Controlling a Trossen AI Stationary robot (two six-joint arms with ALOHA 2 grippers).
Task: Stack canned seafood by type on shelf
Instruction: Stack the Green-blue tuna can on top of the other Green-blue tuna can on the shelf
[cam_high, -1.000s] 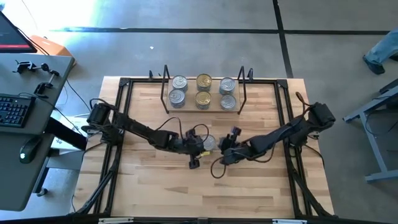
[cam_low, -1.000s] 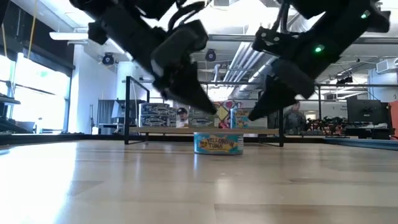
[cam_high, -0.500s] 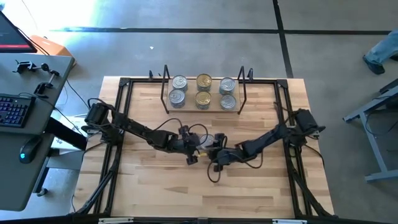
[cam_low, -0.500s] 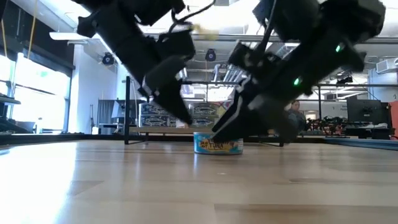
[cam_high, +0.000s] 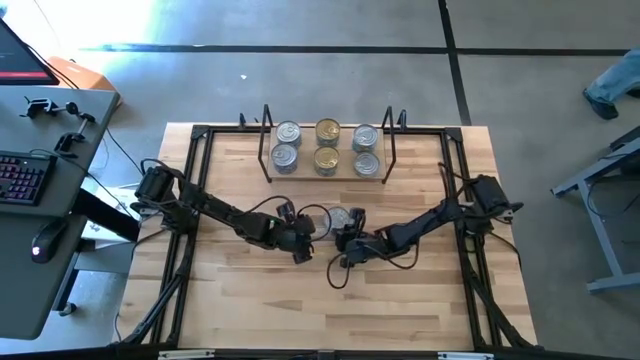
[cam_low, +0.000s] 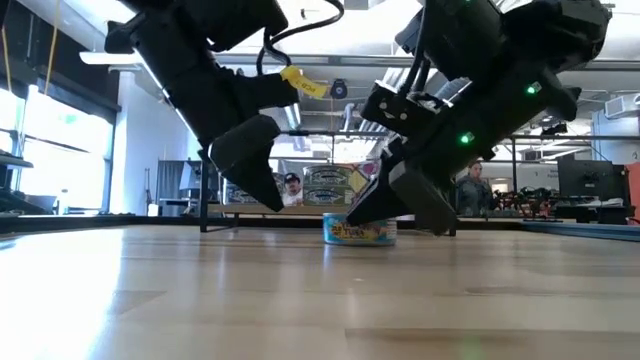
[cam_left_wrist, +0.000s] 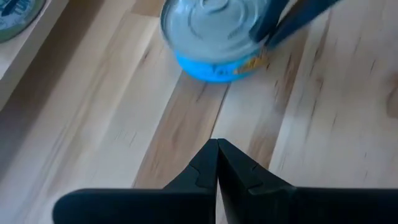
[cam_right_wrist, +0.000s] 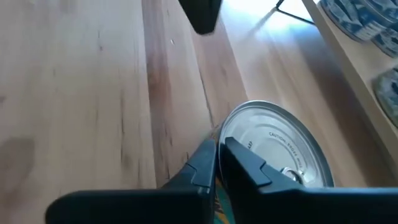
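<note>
Silver-lidded tin (cam_high: 339, 217) has slid shelfward, pushed by closed, empty right gripper (cam_high: 343, 240); left gripper (cam_high: 301, 253) closed, empty

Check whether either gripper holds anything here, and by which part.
Nothing held: left gripper and right gripper are both shut and empty beside the blue-labelled, silver-lidded round tin.

One round flat tin (cam_high: 340, 217) with a silver lid and blue side sits upright on the table, near the front of the shelf (cam_high: 327, 172). Six more tins stand on the shelf in three pairs: silver (cam_high: 287, 144), gold (cam_high: 327, 144), silver (cam_high: 366, 148).
</note>
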